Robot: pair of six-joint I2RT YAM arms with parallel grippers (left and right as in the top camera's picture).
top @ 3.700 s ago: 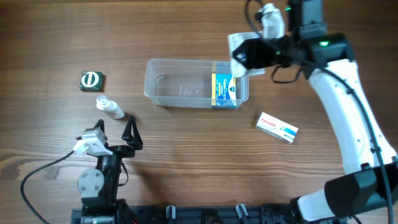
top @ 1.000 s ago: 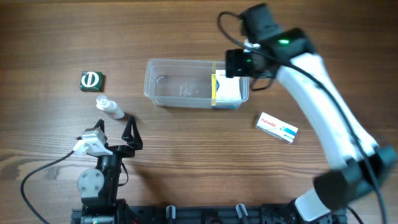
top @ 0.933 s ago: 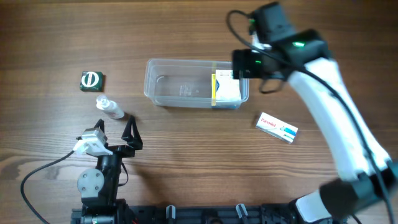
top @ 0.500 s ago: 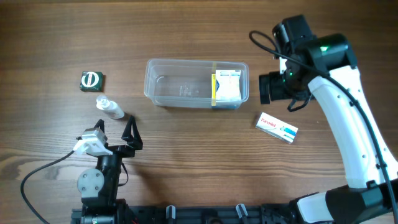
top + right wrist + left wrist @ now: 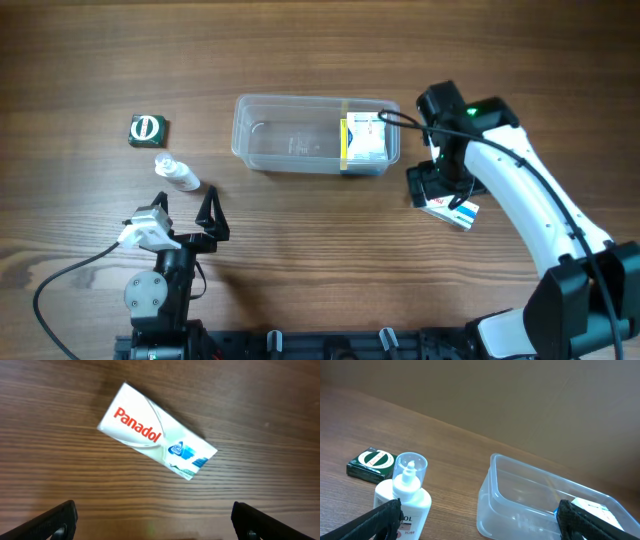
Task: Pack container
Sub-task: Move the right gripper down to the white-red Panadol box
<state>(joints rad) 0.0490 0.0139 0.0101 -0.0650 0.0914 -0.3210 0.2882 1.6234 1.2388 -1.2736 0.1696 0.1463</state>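
At the far left of the table are a small green box [image 5: 148, 130] and, just nearer, a little white bottle [image 5: 177, 174] standing upright, both outside the tub. The left gripper [image 5: 185, 213] rests near the front edge with its fingers spread wide and nothing between them.

Mid-table sits the container [image 5: 290, 147], a clear plastic tub. Its left part is bare, and two boxes, a white one on top of a blue and yellow one [image 5: 365, 140], are tucked against its right end.

To the right, just beside the container's near right corner, the right gripper [image 5: 437, 190] hangs over a white Panadol box [image 5: 155, 430] lying flat on the wood. Its fingers are spread and hold nothing. The step in hand appears to be picking this box up.

From the wrist camera, the box lies at a slant to the fingers and ahead of the line between them, so a straight drop would likely catch a corner. The wrist probably wants turning until the fingers face the two long edges. The gripper should then be centred over the box before going down to the table and closing across the narrow width. Carried level and clear of the rim, the box should fit in the bare space left of the two already packed.
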